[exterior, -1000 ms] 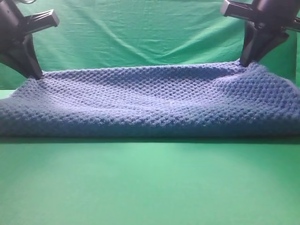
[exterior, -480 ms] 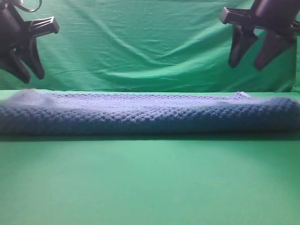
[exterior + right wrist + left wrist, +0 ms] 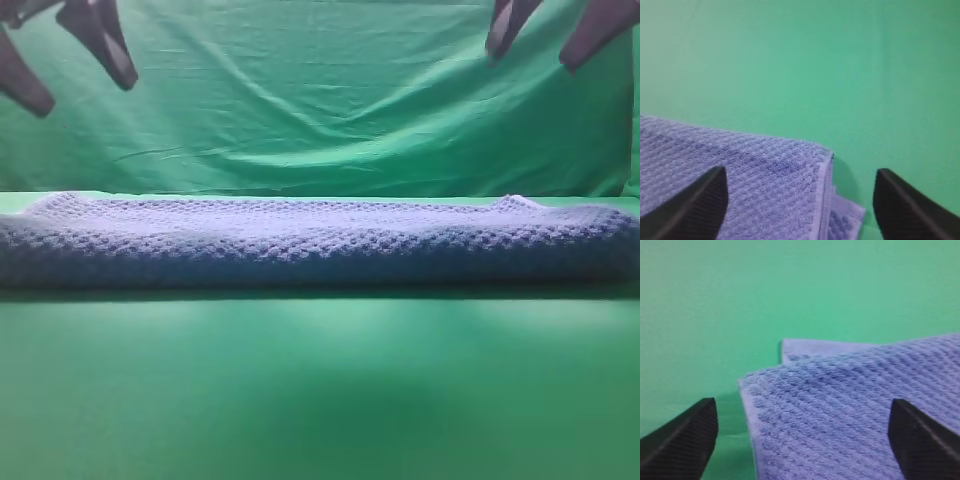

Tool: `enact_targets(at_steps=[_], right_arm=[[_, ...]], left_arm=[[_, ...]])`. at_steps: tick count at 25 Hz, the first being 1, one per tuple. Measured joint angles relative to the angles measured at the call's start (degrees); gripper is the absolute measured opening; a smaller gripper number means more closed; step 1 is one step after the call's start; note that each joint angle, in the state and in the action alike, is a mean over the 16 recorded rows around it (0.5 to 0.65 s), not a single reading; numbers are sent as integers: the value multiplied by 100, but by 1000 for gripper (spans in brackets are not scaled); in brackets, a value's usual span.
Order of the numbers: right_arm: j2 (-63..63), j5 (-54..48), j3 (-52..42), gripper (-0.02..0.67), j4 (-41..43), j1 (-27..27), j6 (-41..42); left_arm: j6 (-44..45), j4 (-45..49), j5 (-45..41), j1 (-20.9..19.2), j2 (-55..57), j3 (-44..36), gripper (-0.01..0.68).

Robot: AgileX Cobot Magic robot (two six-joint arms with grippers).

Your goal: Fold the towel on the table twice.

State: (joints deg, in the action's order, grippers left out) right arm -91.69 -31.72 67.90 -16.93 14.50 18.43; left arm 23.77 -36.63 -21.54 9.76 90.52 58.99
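Towel (image 3: 320, 245) lies flat on the green worktop (image 3: 320, 390), doubled over into a long low band. Long axis runs left-right across the exterior high view, nearly edge to edge. Rounded fold edge faces the camera; the far edge sits near the wrinkled green backdrop cloth (image 3: 320, 110).

Left wrist view: towel corner (image 3: 850, 415) points toward the upper left, top layer set back a bit from the lower layer, whose corner pokes out beyond it. Right wrist view: the towel's other corner (image 3: 740, 175) points toward the right, with a small flap of the lower layer showing past the right edge.

Left end effector (image 3: 68, 55): up at the top left of the exterior high view, well above the towel, fingers spread wide, nothing between them. In its wrist view the two fingertips (image 3: 682, 440) sit at the far bottom corners with the towel below the gap, no contact.

Right end effector (image 3: 550, 35): top right, also well clear of the towel, fingers wide apart, holding nothing. Wrist view shows both fingertips (image 3: 695, 205) apart, the towel corner under the gap, not touching.
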Motion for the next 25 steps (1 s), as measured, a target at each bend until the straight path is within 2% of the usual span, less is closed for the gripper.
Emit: enact_targets(at_steps=[7, 12, 17, 25], right_arm=[[1099, -762, 0, 193, 22, -11, -37], [1947, -1358, 0, 57, 37, -14, -127], [2806, -1858, -9, 3, 57, -14, -240], [4211, -2353, -264, 0, 87, -14, -397]], left_arm=[[148, 57, -1290, 0, -932, 454, 188], [151, 51, -2034, 0, -1662, 674, 41], [145, 43, -2500, 0, -2495, 725, 0], [-24, 186, -2849, 0, -4138, 320, 0]])
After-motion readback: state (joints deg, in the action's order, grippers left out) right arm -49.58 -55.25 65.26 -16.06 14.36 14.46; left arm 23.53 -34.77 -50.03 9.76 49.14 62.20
